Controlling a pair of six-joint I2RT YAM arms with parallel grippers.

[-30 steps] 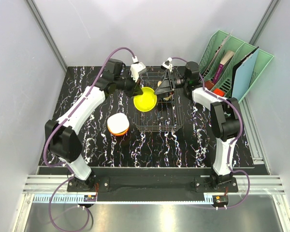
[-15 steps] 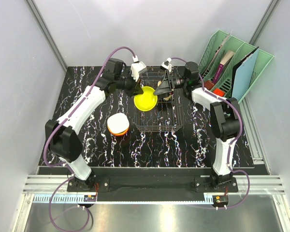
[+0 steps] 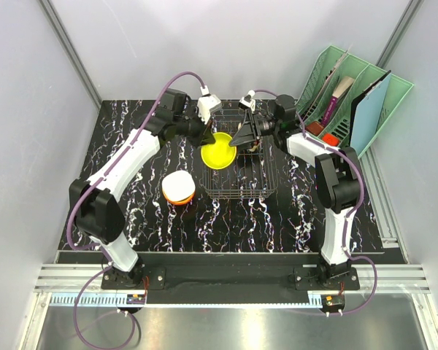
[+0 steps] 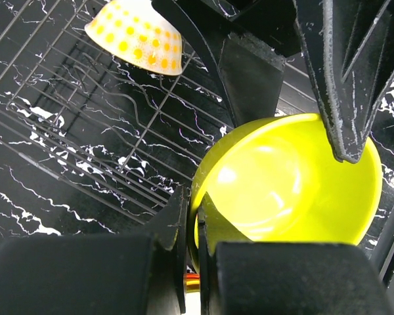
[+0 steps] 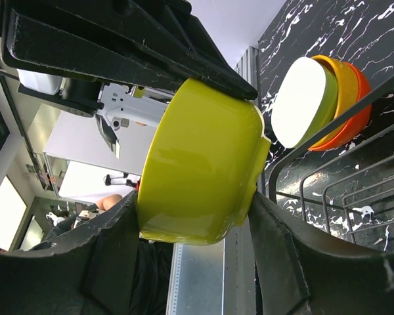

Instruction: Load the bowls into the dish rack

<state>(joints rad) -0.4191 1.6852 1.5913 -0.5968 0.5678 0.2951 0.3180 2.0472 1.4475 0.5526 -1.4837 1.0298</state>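
Note:
A yellow bowl [image 3: 219, 151] hangs tilted over the left edge of the wire dish rack [image 3: 242, 182]. My left gripper [image 3: 206, 132] is shut on its rim; in the left wrist view the jaws [image 4: 194, 205] pinch the rim of the yellow bowl [image 4: 289, 177]. My right gripper [image 3: 243, 134] reaches in from the right, its fingers [image 5: 111, 256] straddling the yellow bowl [image 5: 203, 164] and pressing on its rim and base. A yellow polka-dot bowl [image 4: 138, 39] lies inside the rack. A stack of bowls [image 3: 179, 188], white over orange, stands on the table left of the rack.
A mint-green file organiser [image 3: 350, 95] with books stands at the back right, just behind the right arm. The black marbled table [image 3: 131, 211] is walled by grey panels on both sides and at the back.
The right gripper's jaws have narrowed around the yellow bowl and the right arm has edged left. The left gripper keeps its hold on the rim.

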